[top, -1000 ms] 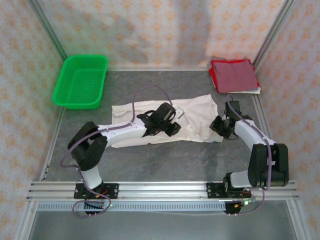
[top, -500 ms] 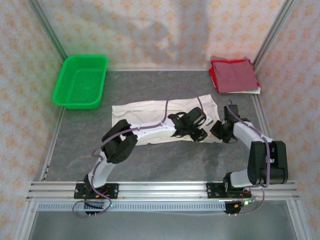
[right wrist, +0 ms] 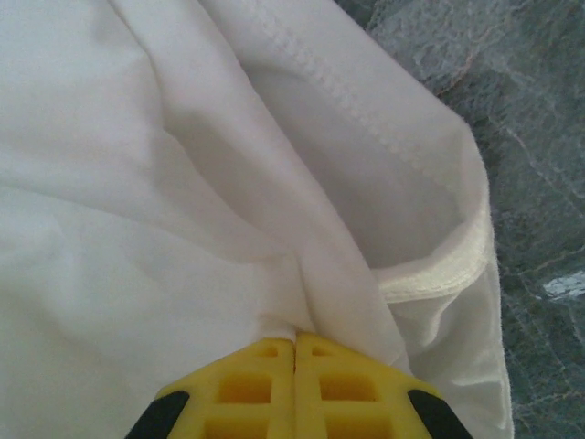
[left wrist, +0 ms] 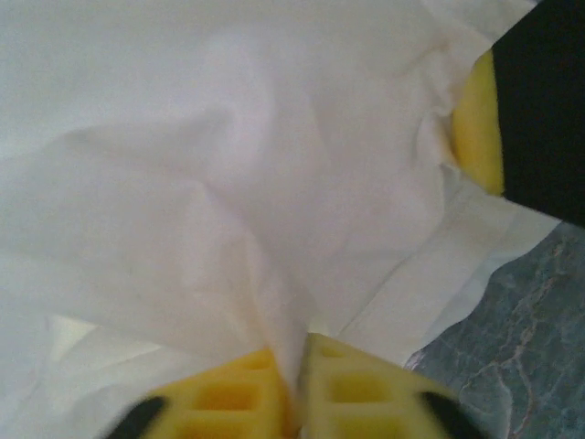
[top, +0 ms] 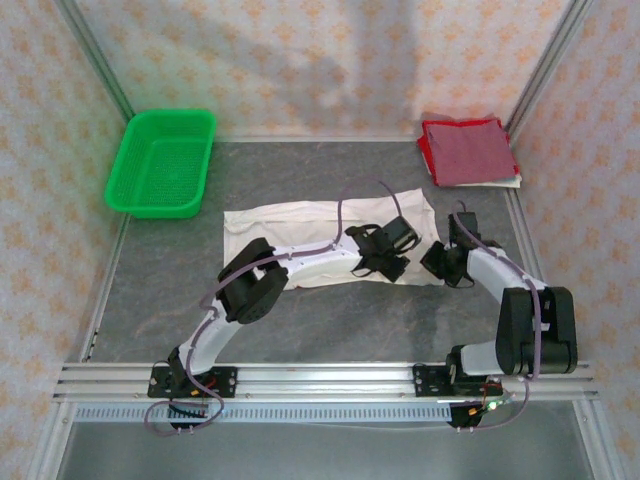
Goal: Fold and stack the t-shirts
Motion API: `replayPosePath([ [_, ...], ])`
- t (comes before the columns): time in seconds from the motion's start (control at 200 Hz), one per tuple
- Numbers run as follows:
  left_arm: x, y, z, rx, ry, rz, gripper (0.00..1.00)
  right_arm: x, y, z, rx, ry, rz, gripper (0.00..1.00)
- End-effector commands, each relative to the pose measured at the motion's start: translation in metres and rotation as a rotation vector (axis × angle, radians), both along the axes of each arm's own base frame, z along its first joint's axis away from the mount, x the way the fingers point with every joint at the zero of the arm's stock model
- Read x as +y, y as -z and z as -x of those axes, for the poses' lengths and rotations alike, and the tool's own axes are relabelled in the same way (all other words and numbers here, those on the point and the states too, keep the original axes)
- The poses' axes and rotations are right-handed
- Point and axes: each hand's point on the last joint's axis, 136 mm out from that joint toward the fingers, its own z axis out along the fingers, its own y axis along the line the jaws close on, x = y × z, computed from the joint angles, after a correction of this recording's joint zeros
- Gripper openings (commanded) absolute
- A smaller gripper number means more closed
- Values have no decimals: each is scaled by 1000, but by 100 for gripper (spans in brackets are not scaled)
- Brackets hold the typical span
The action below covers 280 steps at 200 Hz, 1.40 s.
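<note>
The white t-shirt (top: 280,225) lies spread in a long strip across the middle of the table. My left gripper (top: 393,266) reaches over its right end, and its yellow fingers (left wrist: 366,393) are shut on a pinched-up fold of the white cloth (left wrist: 228,137). Just to the right, my right gripper (top: 438,264) is at the shirt's right edge, shut on a fold of the white cloth (right wrist: 137,183) beside the hem (right wrist: 439,274). The dark red t-shirt (top: 468,152) lies folded square at the back right corner.
A green mesh basket (top: 160,160) stands at the back left. Metal frame posts and patterned walls close in the grey table (top: 330,320). Both grippers work close together, and one yellow finger of the right gripper (left wrist: 477,119) shows in the left wrist view.
My left arm has swung right along the shirt to its right end and shut on the cloth. The right gripper has closed on the shirt's edge and barely moved.
</note>
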Motion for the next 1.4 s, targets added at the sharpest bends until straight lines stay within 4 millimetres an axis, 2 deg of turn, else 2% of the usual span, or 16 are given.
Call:
replayPosePath([
  [0.0, 8, -6, -9, -4, -88, -8, 0, -6, -1, 0, -16, 16, 25, 0],
  [0.205, 21, -17, 2, 37, -175, 58, 0, -3, -10, -6, -50, 11, 7, 0],
  [0.38, 36, -18, 13, 57, -222, 89, 0, -2, -23, -11, -88, 5, 3, 0],
  [0.465, 37, -14, 20, 83, -213, 87, 0, -2, -25, -11, -83, 2, 5, 0],
  [0.601, 32, -12, 26, 100, -195, 97, 0, -3, -19, -6, -61, 4, 10, 0],
  [0.761, 34, -19, 31, 86, -190, 102, 0, -5, -7, 5, -20, 13, 17, 0],
  [0.891, 38, -8, 37, 101, -188, 86, 0, -8, 2, 12, 12, 19, 35, 0],
  [0.941, 40, -1, 37, 107, -190, 69, 0, -8, 5, 13, 23, 17, 38, 7],
  [0.971, 41, 1, 37, 109, -192, 61, 7, -8, 6, 14, 32, 17, 37, 9],
  [1.031, 43, 2, 37, 102, -189, 53, 28, -8, 7, 15, 45, 15, 37, 15],
  [1.076, 45, -4, 36, 80, -188, 51, 38, -9, 5, 14, 44, 16, 42, 21],
  [1.136, 51, -16, 32, 38, -198, 53, 43, -11, -3, 10, 24, 21, 53, 30],
  [1.246, 67, -50, 23, -51, -219, 46, 44, -15, -30, 0, -28, 29, 78, 37],
  [1.256, 69, -61, 22, -66, -222, 61, 44, -16, -33, -1, -32, 30, 81, 38],
  [1.286, 75, -74, 19, -85, -230, 76, 44, -17, -43, -4, -48, 30, 94, 40],
  [1.396, 110, -108, -2, -101, -303, 159, 44, -19, -87, -18, -149, 23, 159, 43],
])
